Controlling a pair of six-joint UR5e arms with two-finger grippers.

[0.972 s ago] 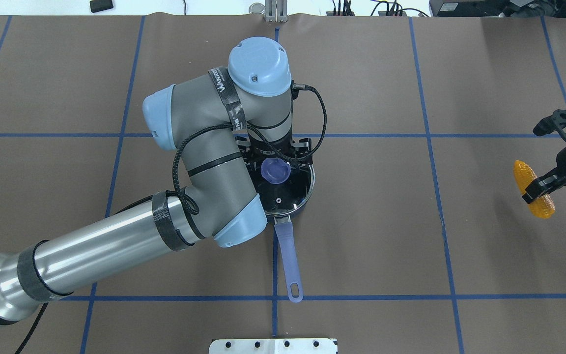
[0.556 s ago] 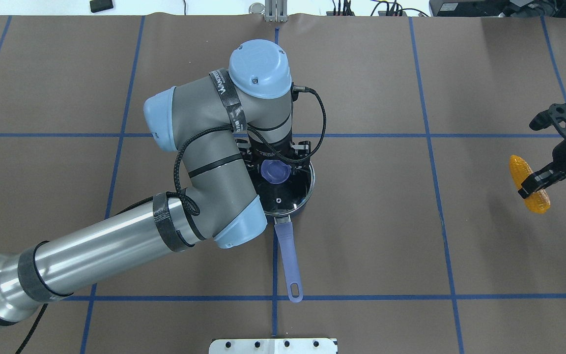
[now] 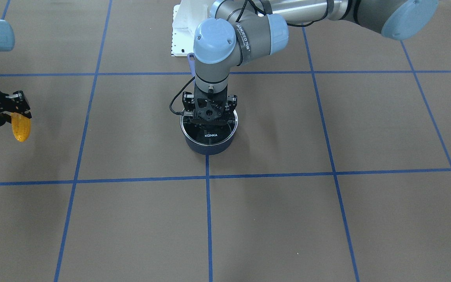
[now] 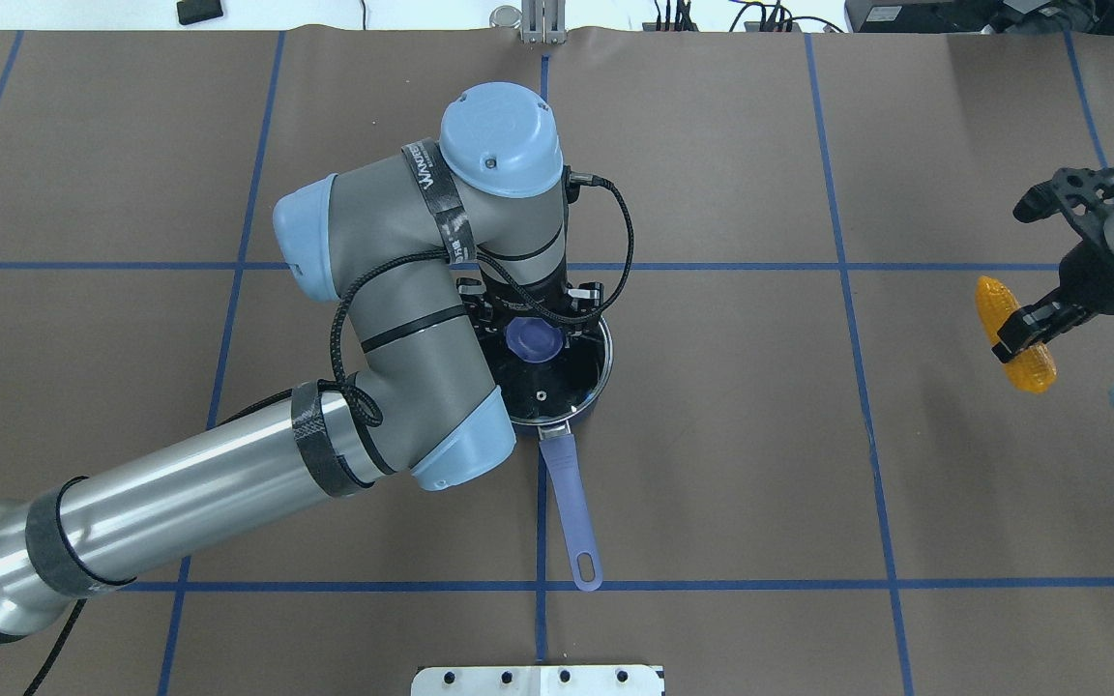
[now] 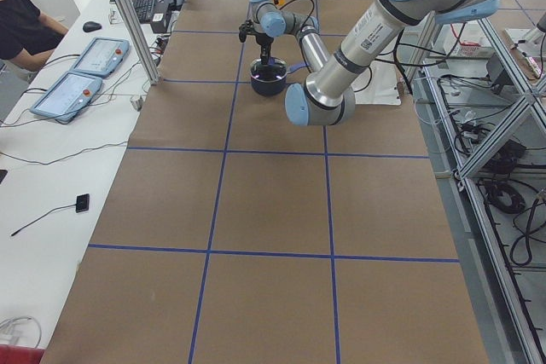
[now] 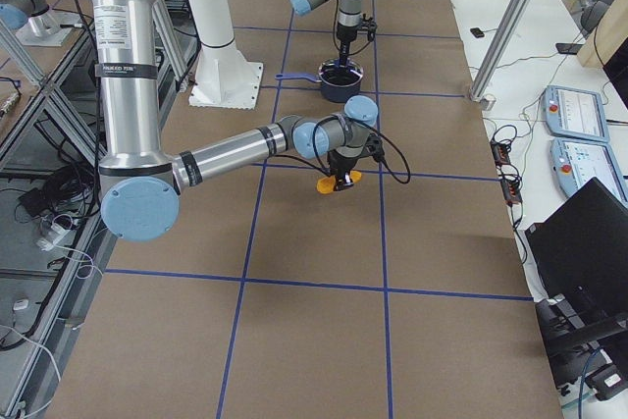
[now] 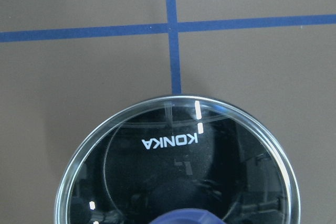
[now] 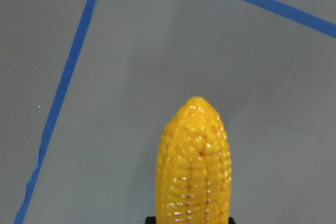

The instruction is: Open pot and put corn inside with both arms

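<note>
The navy pot (image 3: pixel 209 149) stands mid-table, its lavender handle (image 4: pixel 569 503) pointing at my base. The glass "KONKA" lid (image 3: pixel 211 135) sits on or just above it; I cannot tell which. The lid fills the lower left wrist view (image 7: pixel 178 182). My left gripper (image 4: pixel 533 331) comes straight down and is closing on the lid's lavender knob (image 4: pixel 533 340). My right gripper (image 4: pixel 1026 327) is far to the right, shut on the orange-yellow corn (image 4: pixel 1014 333), held off the table. The corn also shows in the front view (image 3: pixel 20 127) and in the right wrist view (image 8: pixel 194 166).
Blue tape lines (image 4: pixel 847 266) grid the brown table cover. The white base plate (image 4: pixel 538 680) lies at the near edge behind the pot handle. Cables and small gear (image 4: pixel 199 10) sit past the far edge. A person (image 5: pixel 21 27) sits by a side table with pendants (image 5: pixel 81 70).
My right gripper has carried the corn leftward towards the pot and a little farther from my base. My left arm and the knob have shifted slightly left.
</note>
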